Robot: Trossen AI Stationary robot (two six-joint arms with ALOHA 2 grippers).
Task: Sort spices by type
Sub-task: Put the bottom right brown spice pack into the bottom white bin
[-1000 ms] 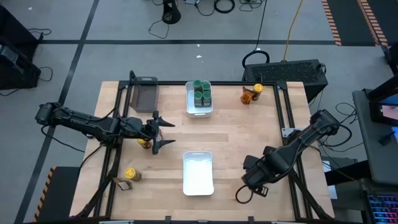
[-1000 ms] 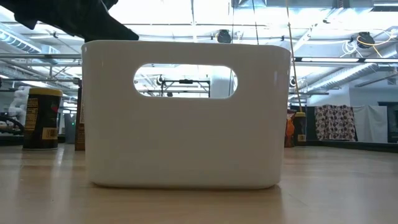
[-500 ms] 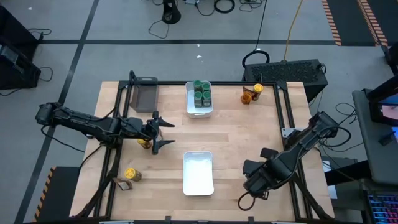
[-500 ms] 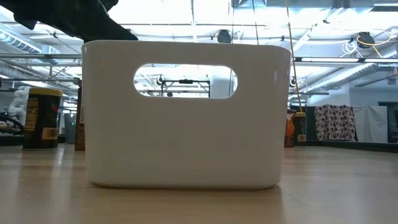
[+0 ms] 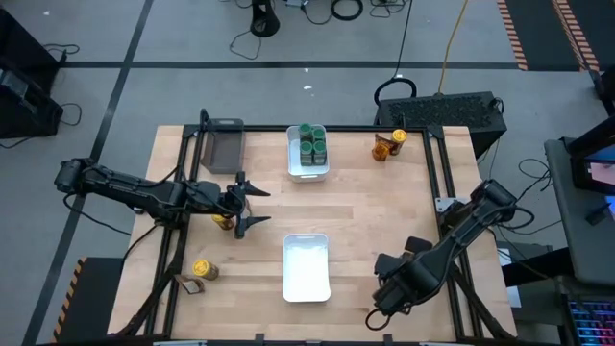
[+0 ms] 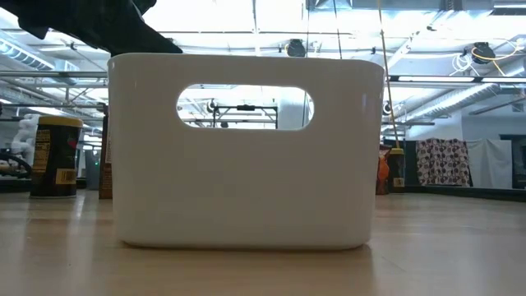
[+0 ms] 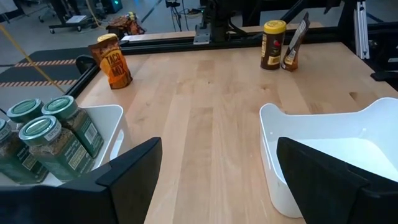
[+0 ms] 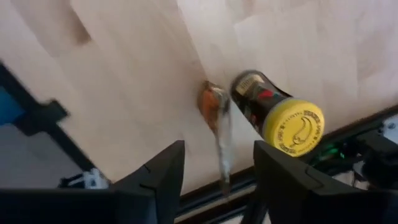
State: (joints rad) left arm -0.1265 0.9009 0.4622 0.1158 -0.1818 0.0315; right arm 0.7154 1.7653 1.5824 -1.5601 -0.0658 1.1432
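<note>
Green-lidded jars (image 5: 309, 146) stand in the far white bin (image 5: 293, 165); the near white bin (image 5: 306, 279) holds nothing that I can see. A yellow-lidded jar (image 8: 280, 117) and a brown-orange packet (image 8: 216, 121) stand on the table near its right near corner. My right gripper (image 8: 219, 149) hangs open above them, pointing down, the packet showing between its fingers. In the high view the right arm (image 5: 423, 269) hides both. My left gripper (image 5: 258, 205) waits open at mid-left, above the table, beside another yellow-lidded jar (image 5: 223, 221).
A yellow-lidded jar and packet (image 5: 389, 146) stand at the far right, and another pair (image 5: 199, 271) at the near left. The dark grey tray (image 5: 223, 146) lies at the far left. The table's near edge and frame rail lie close to the right gripper.
My right gripper has moved toward the table's near edge and a little down, and its arm has swung with it. The left arm and the spices have kept still.
</note>
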